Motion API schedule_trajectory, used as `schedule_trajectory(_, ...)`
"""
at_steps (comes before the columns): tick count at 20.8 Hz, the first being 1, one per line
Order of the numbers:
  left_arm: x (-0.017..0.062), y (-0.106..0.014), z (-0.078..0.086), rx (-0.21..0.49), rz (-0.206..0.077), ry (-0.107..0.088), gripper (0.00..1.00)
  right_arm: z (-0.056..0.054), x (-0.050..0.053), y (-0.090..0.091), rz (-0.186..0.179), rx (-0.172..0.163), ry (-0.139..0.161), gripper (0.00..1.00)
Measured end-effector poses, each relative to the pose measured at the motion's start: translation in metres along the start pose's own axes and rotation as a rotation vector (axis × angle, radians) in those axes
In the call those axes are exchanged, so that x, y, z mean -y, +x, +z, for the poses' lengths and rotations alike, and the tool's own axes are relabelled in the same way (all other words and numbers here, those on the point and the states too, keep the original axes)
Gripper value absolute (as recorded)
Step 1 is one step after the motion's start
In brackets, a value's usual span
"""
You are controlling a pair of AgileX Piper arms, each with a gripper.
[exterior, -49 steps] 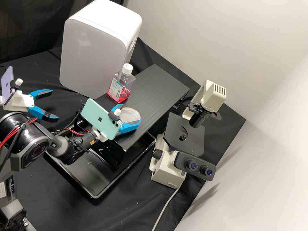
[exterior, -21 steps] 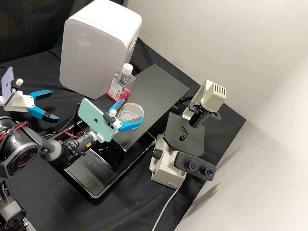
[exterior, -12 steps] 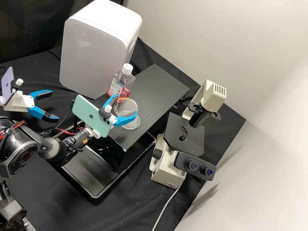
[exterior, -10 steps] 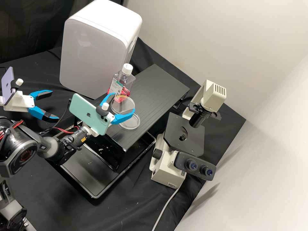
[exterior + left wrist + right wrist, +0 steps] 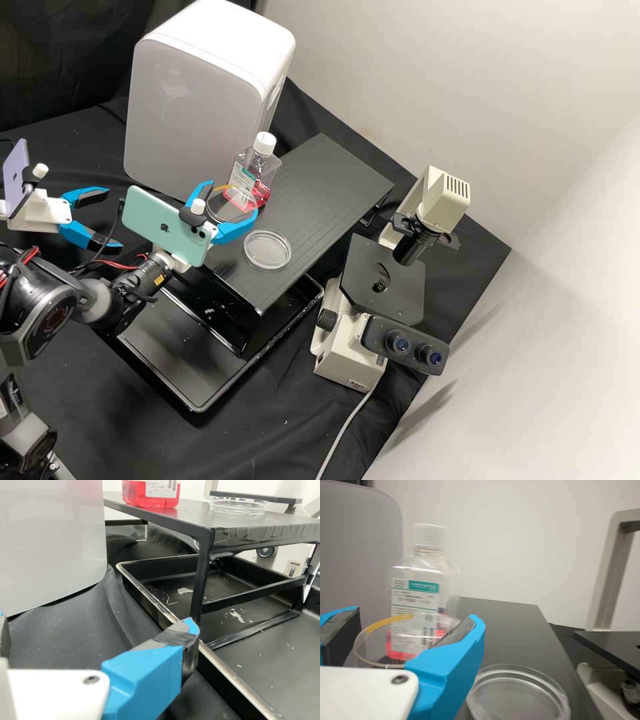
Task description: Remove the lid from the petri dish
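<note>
**Lid held off the dish, in the right gripper**

The right gripper (image 5: pixel 230 203) (image 5: pixel 410 630) has its two blue fingers partly closed against opposite edges of the clear round plastic lid (image 5: pixel 223 208) (image 5: pixel 395 642), which has a yellow streak along part of its rim. The lid is apart from the shallow clear petri dish base (image 5: pixel 267 249) (image 5: pixel 517 695) (image 5: pixel 237 505). That base sits uncovered on the black ribbed metal shelf (image 5: pixel 320 180), near its front edge. In the high view the lid is between the base and the shelf's left end, just in front of the bottle.

The clear square bottle of pink liquid with a white screw cap (image 5: pixel 250 177) (image 5: pixel 422 590) stands upright on the shelf. It carries a white label with a teal band across the top. There are lines of dark print below the band, too small and soft to read.

The left gripper (image 5: pixel 107 219) is at the far left, well apart from the shelf. Its blue fingers are spread wide with nothing between them.

The shelf stands in a shallow black tray (image 5: pixel 200 403) flecked with pale specks. A tall white rounded box (image 5: pixel 200 93) stands behind the shelf, and a white and black microscope (image 5: pixel 393 287) stands to its right.
</note>
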Motion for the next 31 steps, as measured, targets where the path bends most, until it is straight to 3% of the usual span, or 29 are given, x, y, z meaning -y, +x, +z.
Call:
schedule_trajectory(8,0.0000,0.000,0.000,0.000,0.000,0.000,1.00,-0.008,0.011,0.000,-0.033,-0.022,-0.008,0.00)
schedule_trajectory(25,0.0000,0.000,0.000,0.000,0.000,0.000,1.00,0.007,0.033,0.000,-0.115,0.035,-0.015,0.00)
schedule_trajectory(31,0.0000,0.000,0.000,0.000,0.000,-0.001,1.00,0.007,0.034,0.001,-0.116,0.032,-0.016,0.00)
